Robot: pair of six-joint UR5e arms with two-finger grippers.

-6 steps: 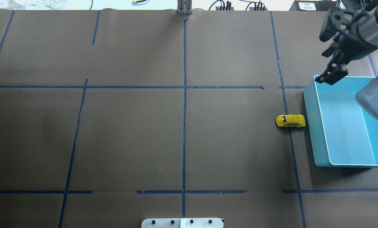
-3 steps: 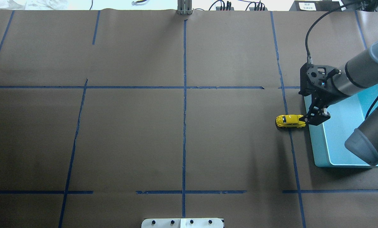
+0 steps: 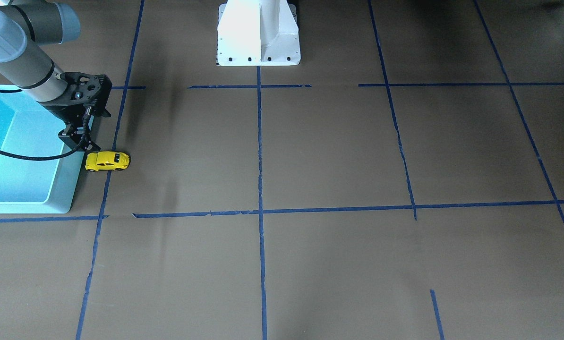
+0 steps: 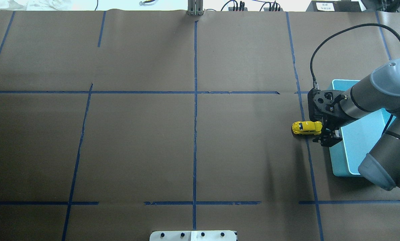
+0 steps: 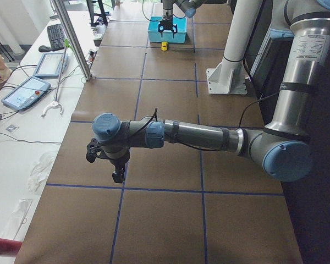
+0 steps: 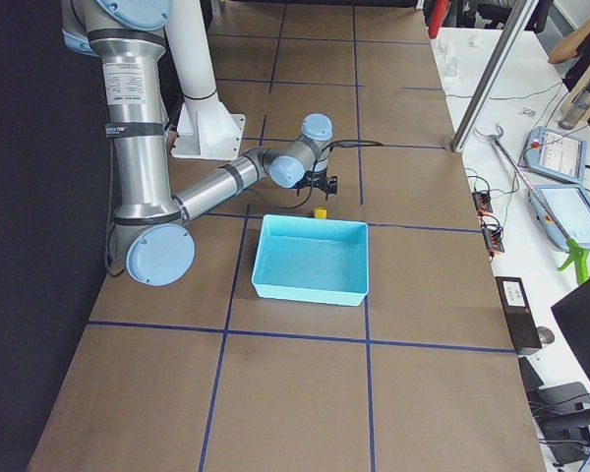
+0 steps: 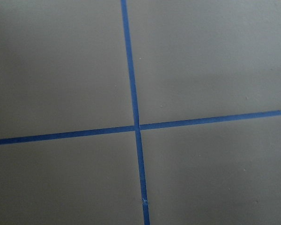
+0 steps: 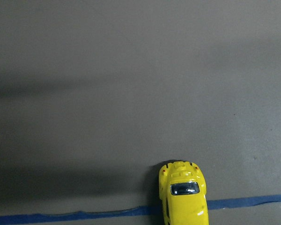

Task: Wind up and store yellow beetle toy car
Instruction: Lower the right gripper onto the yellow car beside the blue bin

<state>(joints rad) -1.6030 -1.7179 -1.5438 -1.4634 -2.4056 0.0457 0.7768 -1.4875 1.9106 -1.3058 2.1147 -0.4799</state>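
Right claw (image 4: pixel 324 137) beside yellow beetle toy car (image 4: pixel 307 128) (spread or pressed together, cannot tell), turquoise bin (image 4: pixel 337 164) close alongside

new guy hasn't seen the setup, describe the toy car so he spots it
Find the turquoise bin on the robot's right. Just outside its wall nearest the centre, across a blue tape line, sits the car. It is tiny, rounded and the only yellow thing on the brown table.

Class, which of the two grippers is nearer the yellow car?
The right gripper: it hangs beside the car at the bin's edge, while the left gripper is far off at the other end.
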